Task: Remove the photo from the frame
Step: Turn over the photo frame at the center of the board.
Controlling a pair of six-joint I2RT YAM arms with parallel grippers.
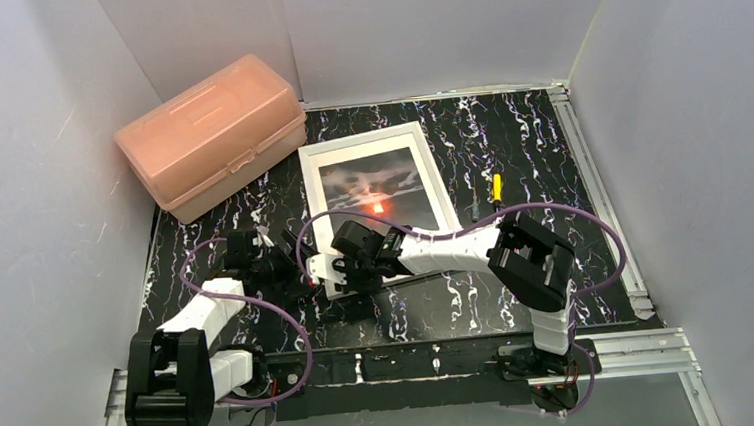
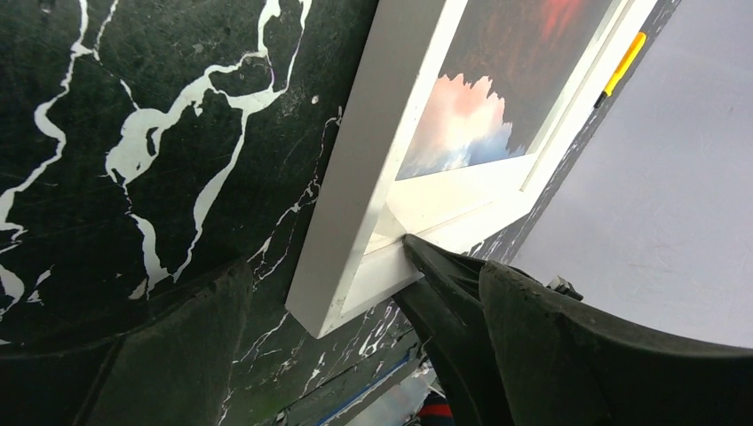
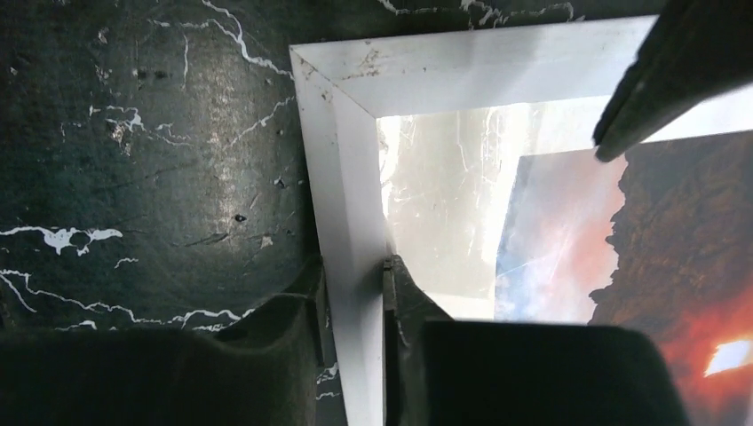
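The frame lies face up at the table's middle. The photo sits inside it, with the orange glow showing. My right gripper is shut on the frame's white border close to its near-left corner; in the right wrist view the gripper has one finger outside the border and one inside. The photo lies behind smudged glass. My left gripper is open and holds nothing. In the left wrist view the left gripper straddles that frame corner, with the photo beyond.
A pink plastic box stands at the back left. A small yellow-handled tool lies right of the frame and also shows in the left wrist view. White walls enclose the black marbled table. A metal rail runs along its right edge.
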